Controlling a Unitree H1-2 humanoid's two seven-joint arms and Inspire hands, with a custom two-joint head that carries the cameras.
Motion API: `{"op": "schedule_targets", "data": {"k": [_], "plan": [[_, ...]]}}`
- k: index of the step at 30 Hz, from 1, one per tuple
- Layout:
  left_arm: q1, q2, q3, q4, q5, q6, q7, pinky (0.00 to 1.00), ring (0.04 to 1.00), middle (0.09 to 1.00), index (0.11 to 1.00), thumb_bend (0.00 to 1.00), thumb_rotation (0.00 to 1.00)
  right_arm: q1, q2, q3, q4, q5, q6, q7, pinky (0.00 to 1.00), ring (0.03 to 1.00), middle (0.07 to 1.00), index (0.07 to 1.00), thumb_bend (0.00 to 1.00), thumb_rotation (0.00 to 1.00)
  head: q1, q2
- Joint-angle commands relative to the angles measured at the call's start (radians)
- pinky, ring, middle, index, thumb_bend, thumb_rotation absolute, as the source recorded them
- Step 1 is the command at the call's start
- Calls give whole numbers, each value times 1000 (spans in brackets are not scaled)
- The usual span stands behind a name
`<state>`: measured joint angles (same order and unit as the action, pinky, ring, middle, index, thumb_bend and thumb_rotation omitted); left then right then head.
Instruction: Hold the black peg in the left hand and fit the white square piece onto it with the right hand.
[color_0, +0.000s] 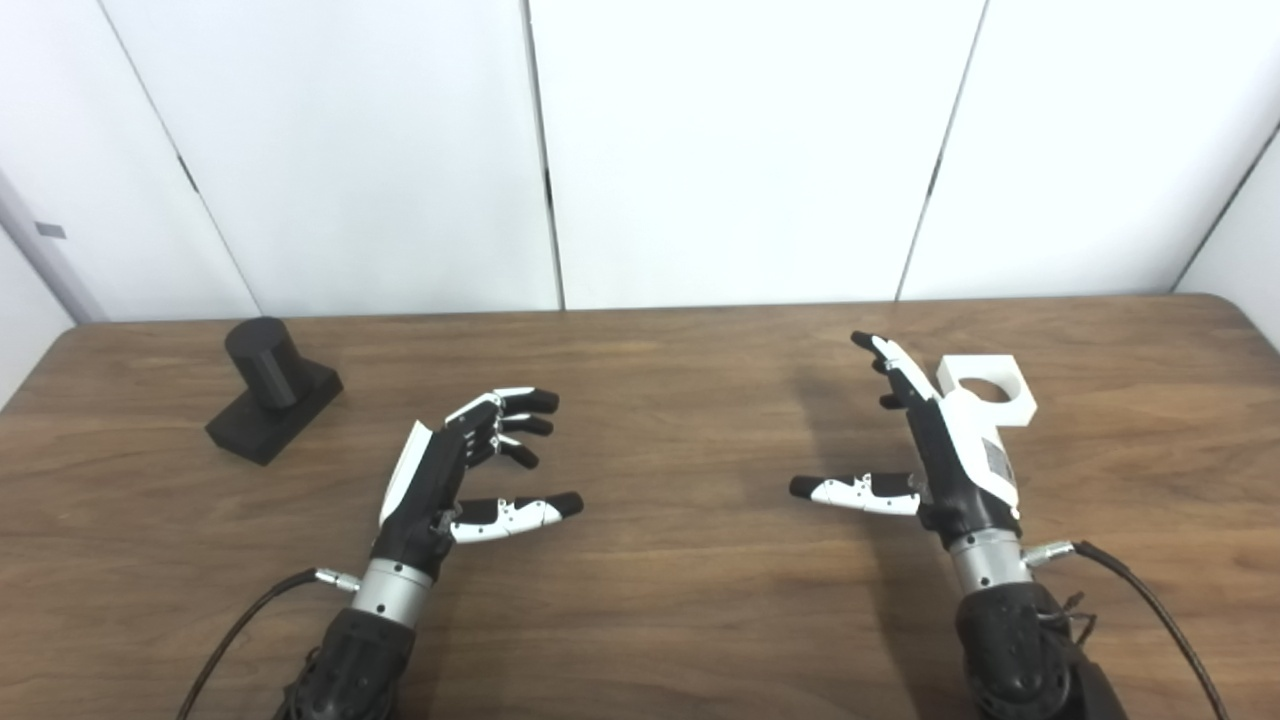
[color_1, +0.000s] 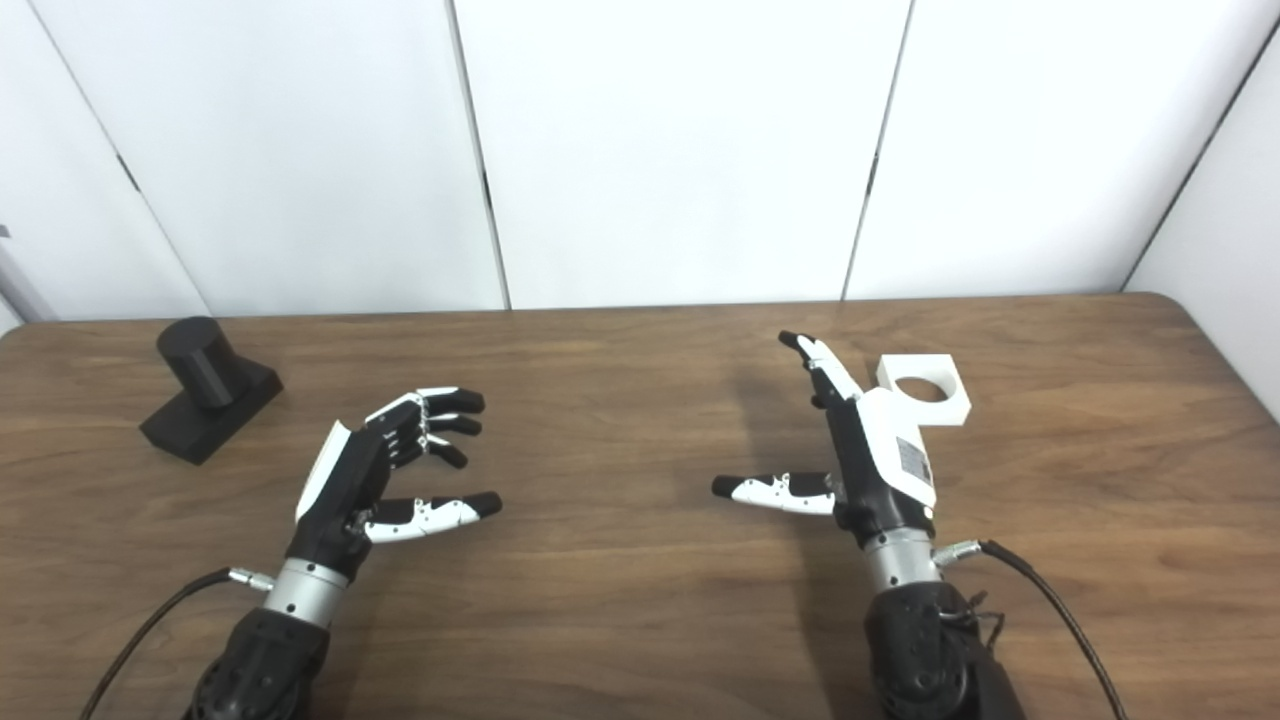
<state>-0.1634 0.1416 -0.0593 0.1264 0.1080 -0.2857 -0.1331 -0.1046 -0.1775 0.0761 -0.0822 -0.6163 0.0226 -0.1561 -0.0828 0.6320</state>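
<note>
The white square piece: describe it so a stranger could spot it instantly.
Start at the wooden table and go to its far right part, just beyond the right hand. The white square piece lies flat there, a pale block with a round hole through it.

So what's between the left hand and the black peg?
Only bare wooden table separates the left hand from the black peg, in both eye views.

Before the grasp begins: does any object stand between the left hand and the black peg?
Nothing visible does. Only bare wooden table lies between the open left hand and the black cylindrical peg on its block base.
</note>
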Motion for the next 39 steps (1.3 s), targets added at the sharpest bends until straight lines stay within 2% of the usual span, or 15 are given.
{"op": "schedule_targets", "data": {"k": [1, 15, 20, 22, 23, 25, 26, 29, 35, 39], "plan": [[-40, 8, 5, -30, -6, -25, 7, 536, 708, 751, 702, 881, 55, -27, -6, 3, -25, 1, -39, -18, 725, 870, 928, 897, 821, 358, 0, -1], [-40, 8, 0, -29, 2, -30, 7, 534, 705, 756, 702, 864, 45, -27, -11, 5, -22, 1, -38, -20, 717, 864, 923, 895, 822, 355, 14, -5], [-35, 0, -8, -39, 7, -22, 7, 515, 696, 748, 703, 863, 55, -20, -24, 0, -24, 13, -49, -17, 716, 863, 918, 893, 820, 343, 86, -16], [-33, -6, -15, -43, 19, -12, 12, 507, 689, 744, 707, 864, 61, -16, -32, -6, -26, 32, -52, -10, 751, 879, 924, 897, 815, 336, 151, -29], [-32, -9, -18, -43, 24, -11, 13, 508, 686, 743, 710, 862, 67, -14, -35, -8, -26, 39, -55, -8, 757, 881, 924, 897, 815, 330, 151, -29], [-32, -19, -24, -36, 26, -9, 15, 513, 684, 742, 713, 862, 77, -12, -48, -14, -19, 56, -71, -8, 753, 878, 922, 895, 814, 315, 224, -46], [-32, -25, -26, -32, 27, -9, 17, 519, 684, 742, 713, 866, 74, -11, -54, -17, -15, 63, -80, -8, 758, 880, 923, 897, 812, 308, 224, -46], [-35, -44, -35, -13, 52, -21, 33, 519, 672, 735, 710, 872, 81, -7, -72, -28, -7, 87, -96, -4, 753, 875, 922, 897, 804, 274, 293, -65], [-40, -68, -53, 10, 92, -24, 53, 530, 678, 746, 720, 848, 97, 0, -91, -43, -17, 112, -73, 16, 736, 860, 917, 893, 807, 260, 380, -99], [-42, -85, -59, 24, 104, -19, 67, 539, 685, 746, 717, 850, 111, 4, -95, -54, -26, 147, -65, 41, 767, 880, 924, 898, 799, 221, 433, -125]]}}
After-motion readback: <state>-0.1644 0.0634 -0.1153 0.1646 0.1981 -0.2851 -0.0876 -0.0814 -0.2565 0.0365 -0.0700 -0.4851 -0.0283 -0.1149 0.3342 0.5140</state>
